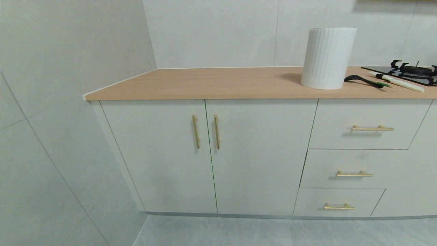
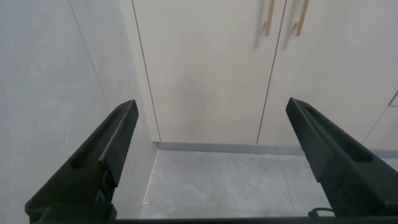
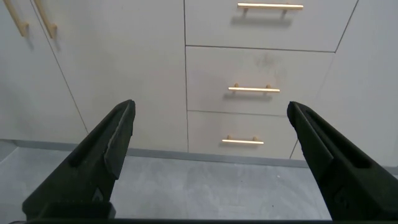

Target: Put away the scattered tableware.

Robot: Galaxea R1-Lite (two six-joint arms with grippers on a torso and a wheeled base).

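On the wooden countertop (image 1: 218, 83) at the right stands a tall white ribbed holder (image 1: 327, 58). Just right of it lie a black utensil (image 1: 363, 80), a green-handled utensil (image 1: 384, 83) and a white utensil (image 1: 401, 82). My left gripper (image 2: 211, 112) hangs low and open, facing the cabinet doors (image 2: 211, 68) and the floor, with nothing between its fingers. My right gripper (image 3: 211, 115) is open too, low in front of the drawers (image 3: 261, 81), holding nothing.
A black gas hob (image 1: 413, 71) sits at the far right of the counter. Below are two cabinet doors (image 1: 211, 153) with gold handles and three drawers (image 1: 355, 171). A tiled wall (image 1: 51, 102) closes in on the left; grey floor (image 1: 273, 232) lies below.
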